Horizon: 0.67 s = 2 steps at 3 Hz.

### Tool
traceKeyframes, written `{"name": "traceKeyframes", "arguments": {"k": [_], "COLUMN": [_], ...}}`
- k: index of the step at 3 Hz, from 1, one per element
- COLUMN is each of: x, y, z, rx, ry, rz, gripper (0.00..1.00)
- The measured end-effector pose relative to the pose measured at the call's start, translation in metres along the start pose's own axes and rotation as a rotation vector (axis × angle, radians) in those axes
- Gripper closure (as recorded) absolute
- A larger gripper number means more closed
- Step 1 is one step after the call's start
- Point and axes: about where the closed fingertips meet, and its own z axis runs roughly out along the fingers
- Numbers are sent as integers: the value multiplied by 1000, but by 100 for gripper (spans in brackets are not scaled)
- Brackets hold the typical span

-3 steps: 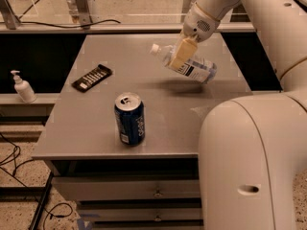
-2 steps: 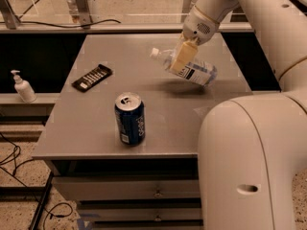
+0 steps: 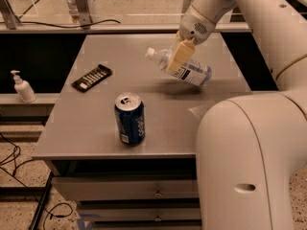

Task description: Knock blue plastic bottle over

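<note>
Camera view — gripper (image 3: 175,63) fingers opening around blue plastic bottle (image 3: 194,73), which is tipped nearly flat, cap leftward, over the table's (image 3: 86,123) far right. Toppling seemingly mostly done — release and settling remain.

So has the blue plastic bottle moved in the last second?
No, not noticeably: the blue plastic bottle stays tipped at the gripper, in the same spot beyond the soda can.
</note>
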Motion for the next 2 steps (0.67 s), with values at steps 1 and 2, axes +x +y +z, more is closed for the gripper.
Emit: {"name": "traceKeyframes", "arguments": {"k": [1, 2], "x": [-6, -9], "y": [0, -1], "z": [1, -5], "rx": [-2, 15], "ry": [-13, -50], "rz": [-12, -8], "gripper": [0, 0]}}
